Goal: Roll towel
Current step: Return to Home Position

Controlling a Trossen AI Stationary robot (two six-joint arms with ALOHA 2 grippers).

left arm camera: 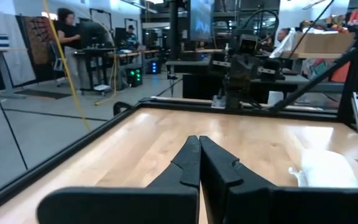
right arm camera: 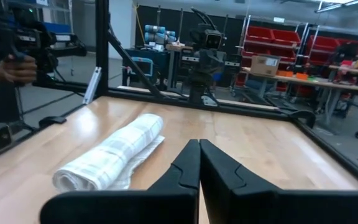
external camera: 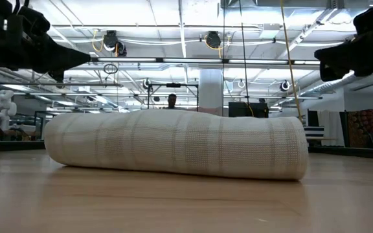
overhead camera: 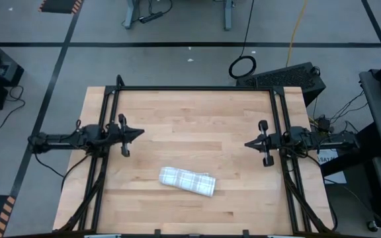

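The towel [overhead camera: 188, 181], white with a faint grey check, lies rolled into a tube on the wooden table [overhead camera: 197, 112], near its front edge. It also shows in the low view [external camera: 173, 151], the right wrist view [right arm camera: 114, 155] and at the edge of the left wrist view [left arm camera: 325, 169]. My left gripper [overhead camera: 139, 133] is shut and empty at the table's left side, clear above the table. My right gripper [overhead camera: 247, 143] is shut and empty at the right side.
A black metal frame [overhead camera: 197, 88] runs along the table's far, left and right edges. Bare wood lies between the two grippers and behind the roll. People show in the room beyond the table.
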